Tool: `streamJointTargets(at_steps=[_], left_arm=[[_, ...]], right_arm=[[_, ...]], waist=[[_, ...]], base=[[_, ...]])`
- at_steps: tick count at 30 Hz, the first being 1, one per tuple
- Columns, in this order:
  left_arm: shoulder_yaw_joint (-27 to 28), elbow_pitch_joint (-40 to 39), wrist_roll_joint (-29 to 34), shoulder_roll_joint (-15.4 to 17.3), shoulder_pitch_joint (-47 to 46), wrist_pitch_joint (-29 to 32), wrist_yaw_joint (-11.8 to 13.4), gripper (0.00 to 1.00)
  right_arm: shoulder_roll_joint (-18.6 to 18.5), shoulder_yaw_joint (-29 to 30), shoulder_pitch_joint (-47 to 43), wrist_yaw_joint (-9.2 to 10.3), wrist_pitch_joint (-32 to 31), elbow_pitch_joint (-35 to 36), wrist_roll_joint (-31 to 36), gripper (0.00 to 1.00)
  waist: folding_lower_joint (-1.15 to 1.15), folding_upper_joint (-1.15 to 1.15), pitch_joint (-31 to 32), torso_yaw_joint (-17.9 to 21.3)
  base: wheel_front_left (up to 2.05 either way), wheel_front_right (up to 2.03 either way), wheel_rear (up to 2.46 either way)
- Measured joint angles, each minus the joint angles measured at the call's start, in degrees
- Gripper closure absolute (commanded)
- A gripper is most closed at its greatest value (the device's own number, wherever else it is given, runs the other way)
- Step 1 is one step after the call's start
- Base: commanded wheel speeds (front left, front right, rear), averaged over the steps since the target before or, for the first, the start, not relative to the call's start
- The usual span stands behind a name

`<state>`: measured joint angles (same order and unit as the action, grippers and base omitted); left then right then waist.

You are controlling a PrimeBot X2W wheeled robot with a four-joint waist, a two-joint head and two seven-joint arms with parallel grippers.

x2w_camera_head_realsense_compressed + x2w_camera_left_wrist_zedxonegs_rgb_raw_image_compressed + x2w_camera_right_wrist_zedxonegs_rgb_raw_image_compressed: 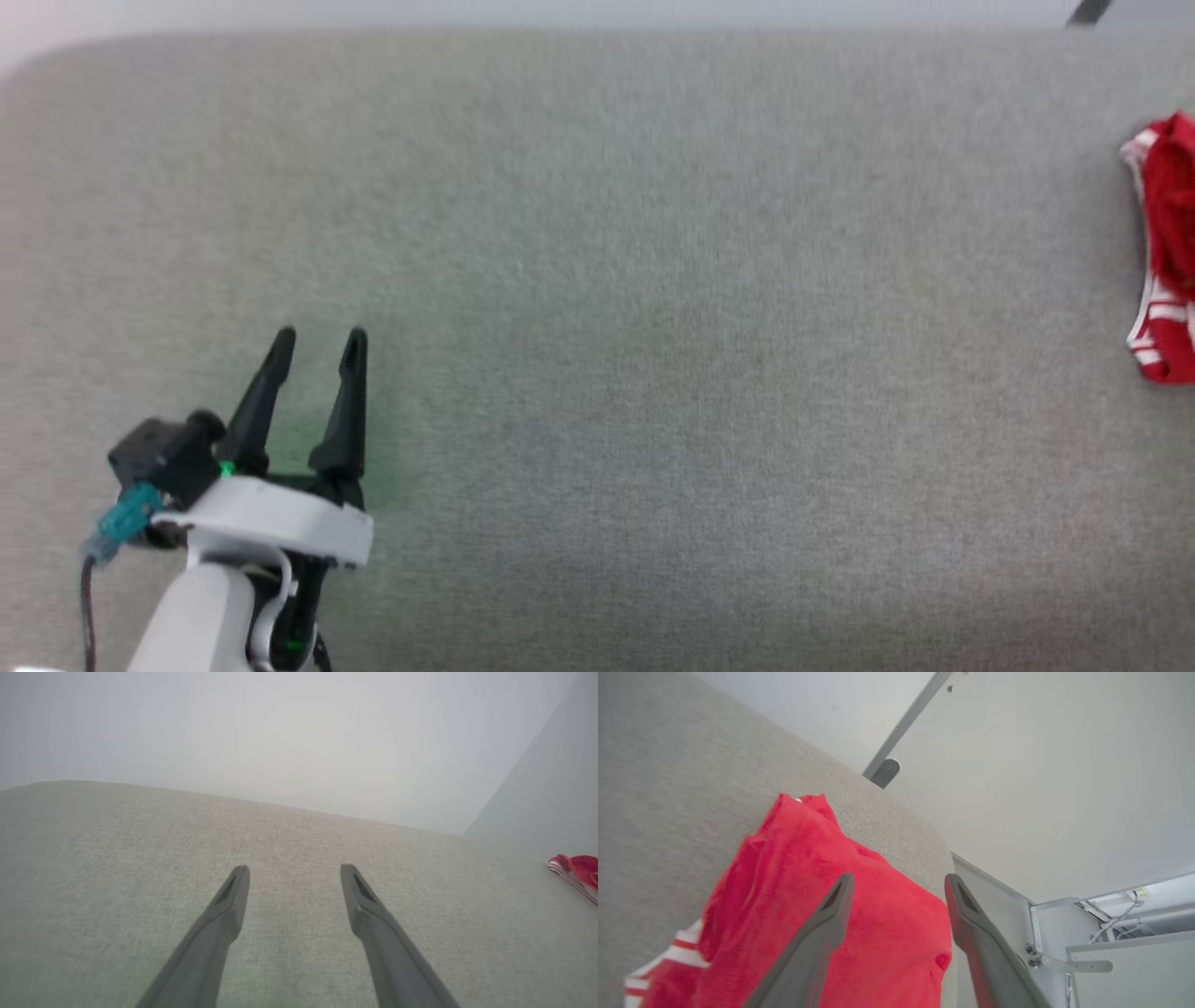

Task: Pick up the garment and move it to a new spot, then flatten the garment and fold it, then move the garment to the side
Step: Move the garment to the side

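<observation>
The garment (1167, 252), a red jersey with white-and-red striped trim, lies bunched at the far right edge of the grey cloth-covered table (597, 280). In the left wrist view a corner of the garment (577, 870) shows at the right. My right gripper (899, 882) moves open well above the folded red garment (794, 891), with nothing between its fingers. My left gripper (317, 341) stands open over bare cloth at the lower left, far from the garment; the left gripper (294, 872) is empty.
The table's far right corner (941, 851) ends close beside the garment, with a pale metal frame (1045, 933) and floor beyond. A grey pole with a foot (892, 756) stands behind the table. A wide bare stretch of cloth lies between my left gripper and the garment.
</observation>
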<state>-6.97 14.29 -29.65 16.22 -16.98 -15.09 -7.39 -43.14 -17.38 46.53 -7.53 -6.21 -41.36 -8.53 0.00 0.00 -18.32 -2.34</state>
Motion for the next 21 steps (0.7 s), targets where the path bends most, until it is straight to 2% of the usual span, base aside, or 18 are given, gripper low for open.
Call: streamJointTargets(at_steps=[12, 21], left_arm=[[3.38, 1.88, 0.55, 0.52, 8.86, 0.01, 0.0, 0.0], [5.03, -0.41, 0.21, 1.97, 14.48, 0.0, 0.0, 0.0]], right_arm=[[11.71, 8.91, -15.55, 0.0, 13.95, 6.75, 2.4, 0.0], [18.71, 16.42, -27.22, 0.01, 18.16, 16.28, 5.69, 0.0]], waist=[[0.0, 0.0, 11.97, -2.06], [0.0, 0.0, 19.55, -3.38]], base=[[0.0, 0.0, 0.0], [0.0, 0.0, 0.0]])
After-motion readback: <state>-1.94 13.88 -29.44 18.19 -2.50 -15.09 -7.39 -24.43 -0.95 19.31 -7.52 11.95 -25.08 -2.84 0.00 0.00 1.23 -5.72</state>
